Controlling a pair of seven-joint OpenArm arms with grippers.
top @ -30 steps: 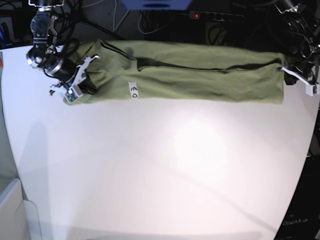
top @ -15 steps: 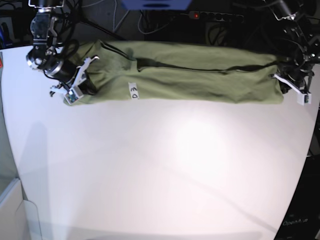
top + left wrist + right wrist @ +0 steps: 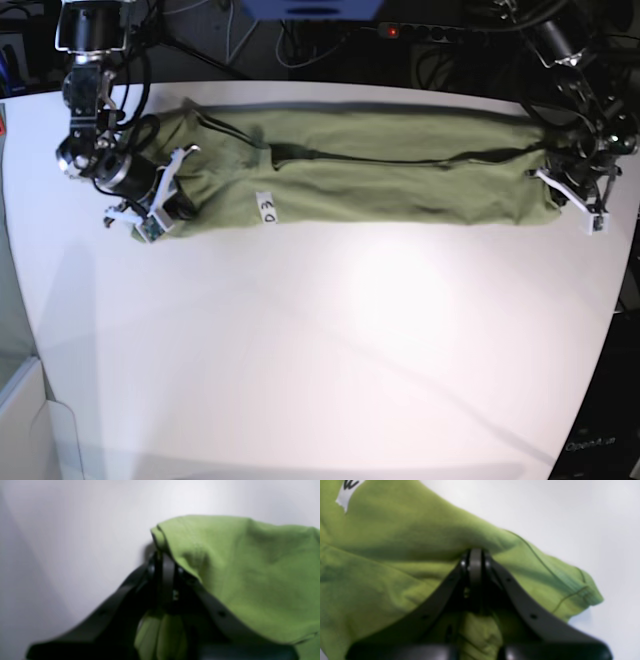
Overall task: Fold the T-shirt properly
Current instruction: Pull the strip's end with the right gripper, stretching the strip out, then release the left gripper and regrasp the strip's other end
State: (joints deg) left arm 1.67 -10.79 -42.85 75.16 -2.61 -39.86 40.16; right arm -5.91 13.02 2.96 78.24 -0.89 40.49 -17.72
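The olive-green T-shirt (image 3: pixel 380 165) lies as a long, narrow folded band across the far part of the white table (image 3: pixel 330 340). Its small white label (image 3: pixel 266 184) faces up left of centre. At the band's left end my right gripper (image 3: pixel 160 207) is shut on the cloth. The right wrist view shows its jaws (image 3: pixel 475 557) pinched together on a green fold of the T-shirt (image 3: pixel 395 555), with the label (image 3: pixel 345 492) at the top left. My left gripper (image 3: pixel 562 192) is shut on the band's right end. Up close, its jaws (image 3: pixel 162 560) clamp the hem of the T-shirt (image 3: pixel 250 575).
Beyond the table's far edge hang dark cables and a power strip (image 3: pixel 430 32). A pale box (image 3: pixel 20 410) stands off the table's left front corner. The table's curved right edge (image 3: pixel 612 330) runs close to my left gripper.
Both grippers have drawn toward the near side with the cloth in them. The left one also moved inward. The band slid forward, baring a strip of table behind it.
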